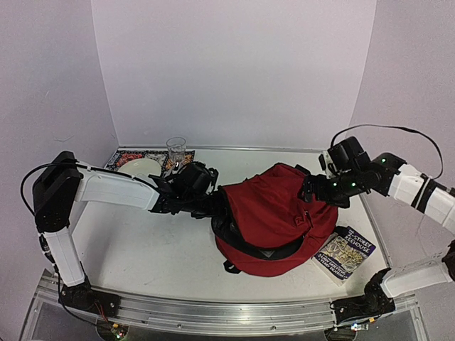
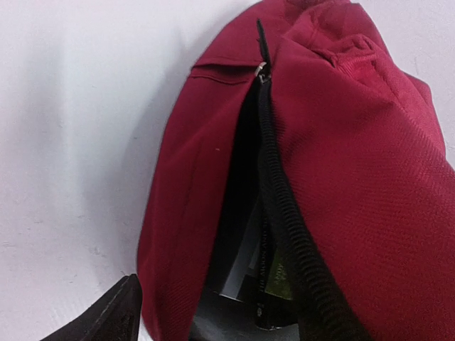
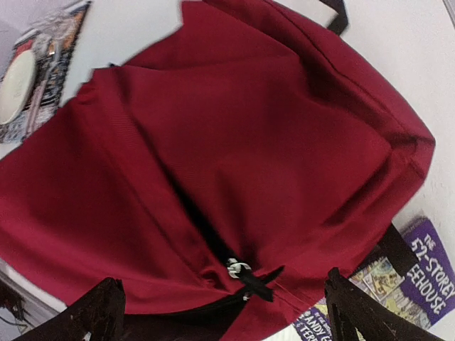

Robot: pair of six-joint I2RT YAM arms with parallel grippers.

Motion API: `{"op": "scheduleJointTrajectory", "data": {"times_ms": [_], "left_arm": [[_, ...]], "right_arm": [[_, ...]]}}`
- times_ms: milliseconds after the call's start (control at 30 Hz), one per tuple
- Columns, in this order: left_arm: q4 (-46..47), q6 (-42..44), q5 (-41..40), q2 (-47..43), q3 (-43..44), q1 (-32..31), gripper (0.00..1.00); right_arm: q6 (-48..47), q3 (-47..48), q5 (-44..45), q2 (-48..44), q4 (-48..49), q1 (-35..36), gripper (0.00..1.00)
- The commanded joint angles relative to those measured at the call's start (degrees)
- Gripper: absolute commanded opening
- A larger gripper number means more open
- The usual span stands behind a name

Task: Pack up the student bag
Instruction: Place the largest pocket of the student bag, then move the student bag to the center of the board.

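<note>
Both arms reached in to the student bag (image 1: 274,206) between them. The right gripper (image 3: 220,284) hung wide open above it, holding nothing. I couldn't tell about the left gripper (image 1: 212,204).

student bag (image 1: 274,206): matt woven cloth | zip (image 2: 284,227): black, coarse-toothed | slider (image 3: 238,268): shiny metal | book (image 1: 346,253): glossy paper cover | surface (image 1: 142,241): smooth matt white

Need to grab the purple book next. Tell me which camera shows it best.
Top external: the book lies nearly whole, right of the backpack. Right wrist shows only part of it, cut off by the backpack's edge. Left wrist doesn't show it.
</note>
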Motion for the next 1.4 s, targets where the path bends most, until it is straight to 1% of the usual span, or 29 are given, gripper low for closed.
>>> {"op": "scheduleJointTrajectory", "data": {"times_ms": [0, 100, 167, 300, 367, 500, 600, 767, 867, 967, 1067, 1267, 1367], "left_arm": [[-0.3, 1.2, 4.2, 1.7, 3.8, 0.5, 0.72], [-0.4, 1.0, 4.9, 2.0, 4.0, 0.5, 0.7], [-0.3, 1.0, 4.9, 1.9, 4.1, 0.5, 0.69], [-0.3, 0.7, 5.2, 1.9, 4.4, 1.3, 0.65], [-0.3, 0.4, 5.4, 1.9, 4.4, 1.8, 0.63], [-0.3, -0.2, 5.7, 1.6, 5.0, 2.9, 0.62], [-0.3, -0.2, 5.5, 1.6, 6.1, 3.4, 0.62], [-0.4, 0.4, 5.2, 2.8, 9.0, 4.6, 0.64], [-0.9, 0.7, 5.3, 4.5, 11.4, 5.9, 0.65], [-2.5, 1.2, 5.5, 6.4, 14.8, 6.3, 0.68], [-3.9, 1.3, 5.8, 6.9, 16.3, 6.3, 0.72], [-5.2, 1.5, 3.9, 2.9, 12.0, 6.3, 0.79], [-6.3, 1.7, 2.7, 0.3, 8.6, 6.3, 0.81]], "right_arm": [[6.5, -6.3, -0.9, 0.0, -0.3, -4.1, 0.98], [6.4, -9.2, -2.8, 1.0, 4.2, -5.4, 0.98], [5.9, -9.6, -5.5, 3.2, 8.1, -5.6, 0.98], [5.3, -7.9, -11.9, 11.1, 16.9, -5.7, 0.98], [5.0, -5.6, -13.7, 15.2, 21.2, -5.6, 0.98], [2.9, 2.7, -16.8, 23.6, 24.7, -5.7, 0.98], [0.5, 12.2, -18.5, 30.7, 25.2, -5.6, 0.98], [-2.9, 28.2, -20.0, 40.9, 24.0, -5.9, 0.98], [-3.9, 34.8, -20.1, 45.0, 20.9, -7.0, 0.98], [-4.7, 35.8, -19.3, 44.1, 18.7, -8.5, 0.98], [-6.7, 30.4, -16.7, 38.6, 16.5, -10.2, 0.98], [-8.0, 15.6, -9.3, 23.2, 10.4, -14.4, 0.98], [-6.3, 10.3, -6.2, 16.6, 6.7, -16.3, 0.98]]}}
